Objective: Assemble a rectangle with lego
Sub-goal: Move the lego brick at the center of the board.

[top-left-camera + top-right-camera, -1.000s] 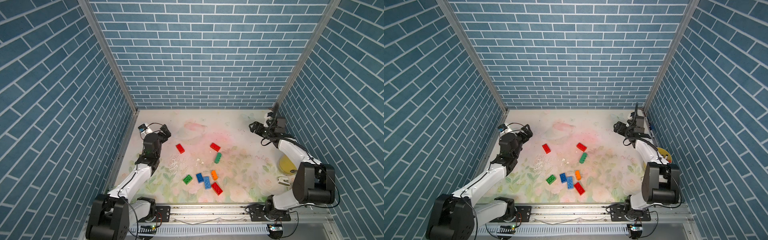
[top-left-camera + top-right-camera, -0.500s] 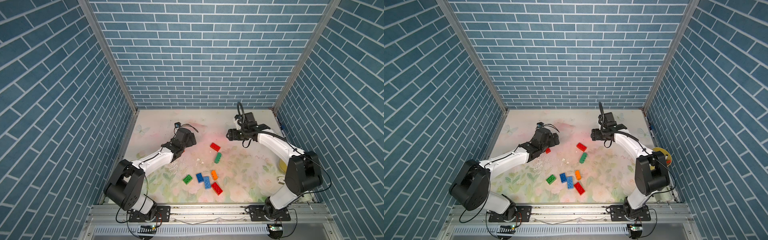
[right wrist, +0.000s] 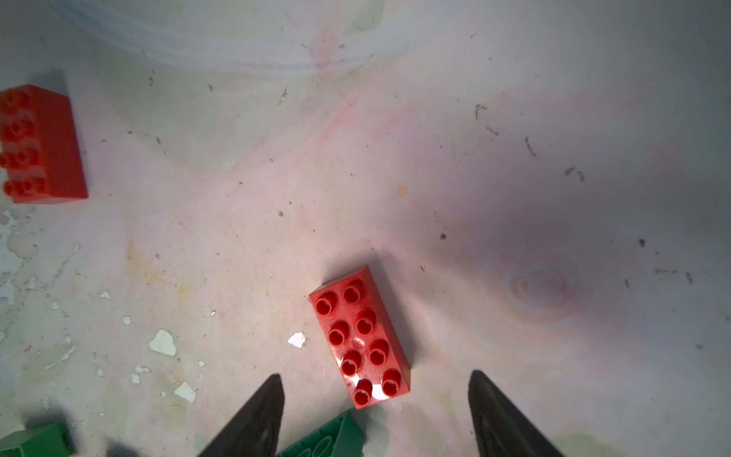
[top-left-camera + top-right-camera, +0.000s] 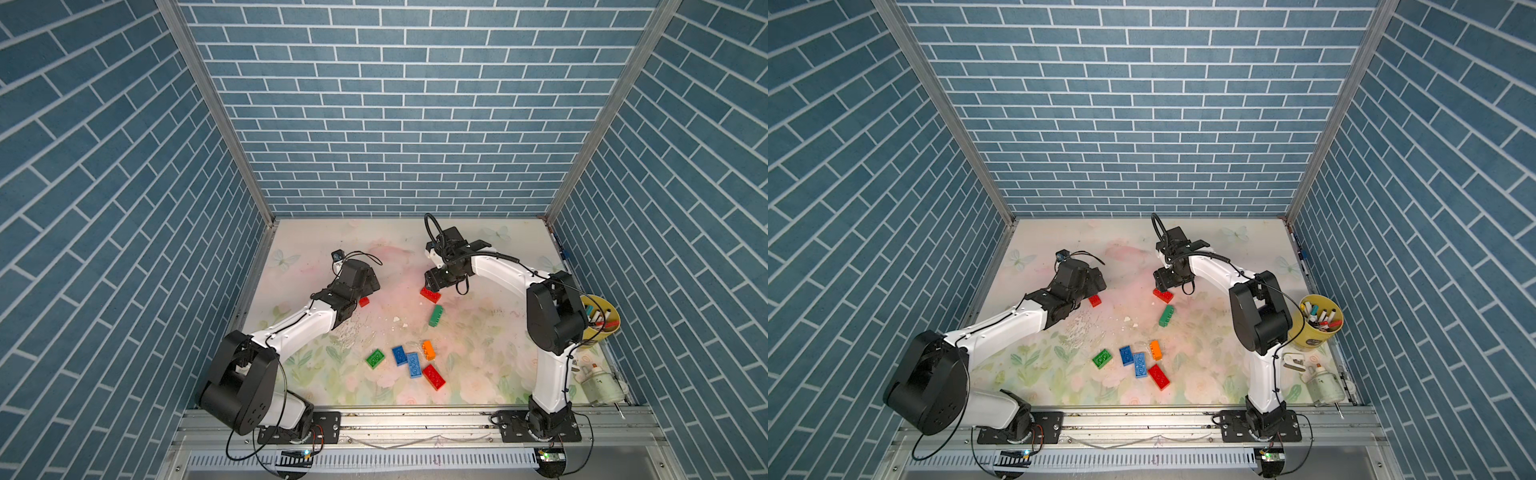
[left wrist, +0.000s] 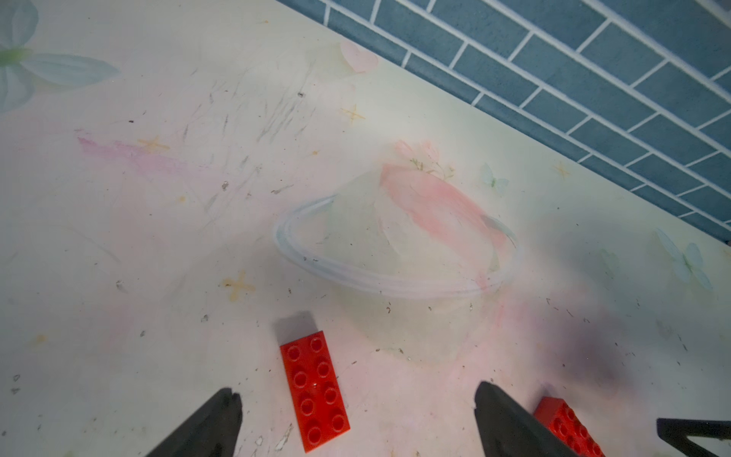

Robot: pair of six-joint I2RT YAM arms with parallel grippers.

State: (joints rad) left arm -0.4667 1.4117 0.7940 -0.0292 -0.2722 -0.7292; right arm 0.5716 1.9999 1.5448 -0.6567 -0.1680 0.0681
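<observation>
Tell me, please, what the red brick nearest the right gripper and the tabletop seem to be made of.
Red brick: moulded hard plastic, apparently, glossy; sharp highlights sit on its studs. Tabletop: probably a printed matte covering, worn; flaked white chips and dark scuffs show, its base unclear.

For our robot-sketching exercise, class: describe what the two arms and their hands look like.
The left arm and right arm have white tube-like links joined by bulky black joints, with thin black cables looping alongside. The left hand and right hand each end in two black, tapering, pointed fingers.
</observation>
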